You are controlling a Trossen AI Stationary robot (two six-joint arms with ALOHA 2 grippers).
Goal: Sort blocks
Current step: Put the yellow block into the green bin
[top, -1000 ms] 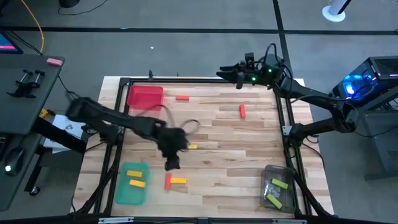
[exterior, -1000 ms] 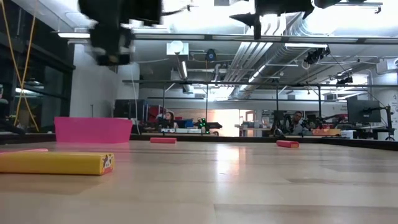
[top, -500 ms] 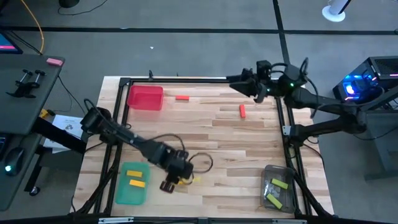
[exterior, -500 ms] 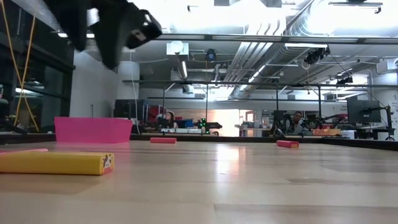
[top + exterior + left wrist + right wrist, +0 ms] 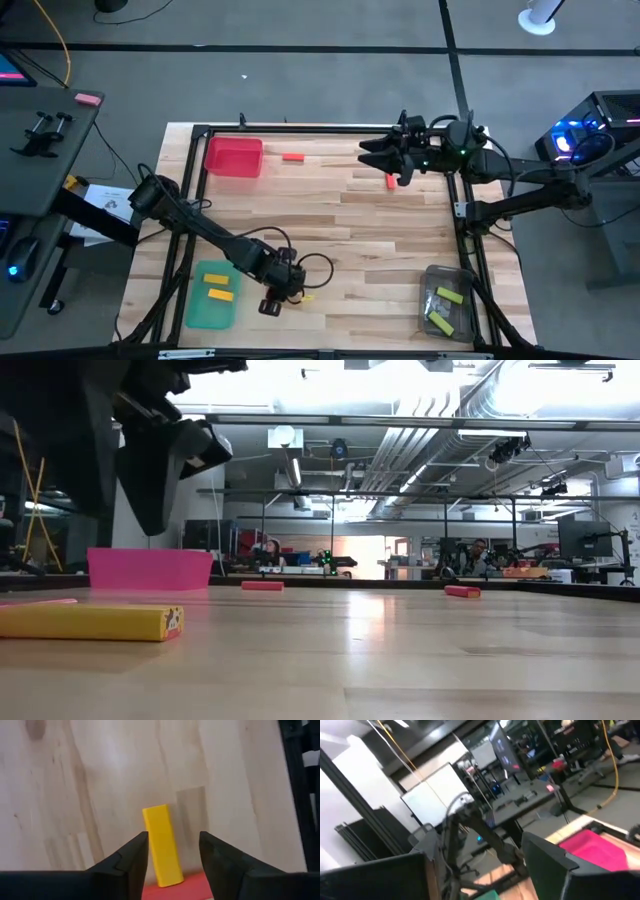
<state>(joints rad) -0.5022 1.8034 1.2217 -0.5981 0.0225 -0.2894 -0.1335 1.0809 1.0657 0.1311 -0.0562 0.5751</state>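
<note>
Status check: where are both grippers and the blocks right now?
Left gripper open, poised over yellow block beside a red block. Right gripper open, near red block at far side. Nothing in the way.

Robotics lab: exposed ceiling ducts (image 5: 440,405) at 12 o'clock, monitors (image 5: 585,540) at 3 o'clock, framed wooden table (image 5: 330,225) stood centrally.

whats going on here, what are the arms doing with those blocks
A two-arm robot is sorting blocks into trays. The left gripper is open and low over a yellow block lying next to a red block near the table's front; nothing is grasped yet. The right gripper hangs by another red block near the back edge. The green tray holds two yellow blocks, the clear tray holds green ones, and the red tray looks empty.
</note>
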